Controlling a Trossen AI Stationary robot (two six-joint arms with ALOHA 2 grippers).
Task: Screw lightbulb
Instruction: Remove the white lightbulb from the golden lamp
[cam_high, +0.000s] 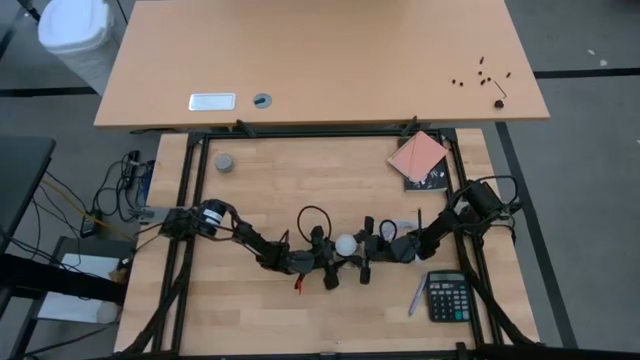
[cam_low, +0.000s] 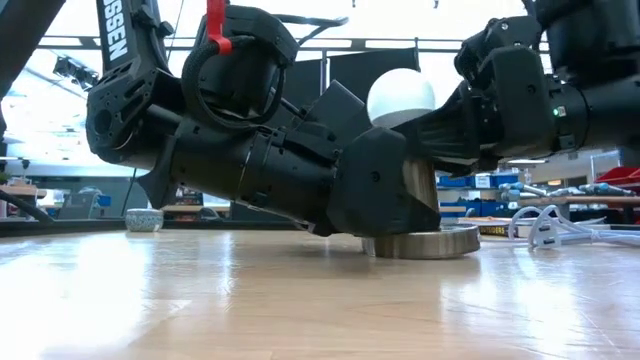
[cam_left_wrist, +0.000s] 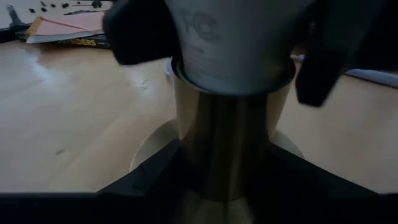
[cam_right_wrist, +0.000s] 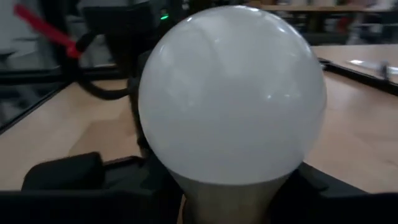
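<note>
Item: lightbulb (cam_high: 345, 243), white, glossy head up, at table (cam_high: 300, 180) centre-front, between the two arms. Its pale neck sits in the brass socket (cam_low: 420, 190), which stands on a round metal base disc (cam_low: 425, 243) flat on the table. Appears upright in the low view; how far the thread is engaged we cannot tell.

Left claw (cam_low: 400, 195): comes in low from the left side, fingers spread around the socket's stem just below the bulb neck, bracing it. In the left wrist view the brass stem fills the gap between the fingers; whether the pads touch it we cannot tell.

Right claw (cam_high: 372, 245): reaches in from the right side, part open around the bulb's neck below the head, pinching it; the right wrist view shows the head directly ahead.

Other: grey round cap (cam_high: 225, 162) rear-left, pink notepad (cam_high: 418, 156) rear-right, calculator (cam_high: 448, 297) front-right, all well apart from the work.

Risks, as we judge them:
- Cross-threading, if bulb goes in tilted while turned.
- Socket + disc spinning w/ the bulb, if left claw's brace is loose.
- Grip slipping on smooth neck, so the turn is lost.
- Wrist running out of rotation, needing a regrip.
- Claws colliding; they work v. close together.
</note>
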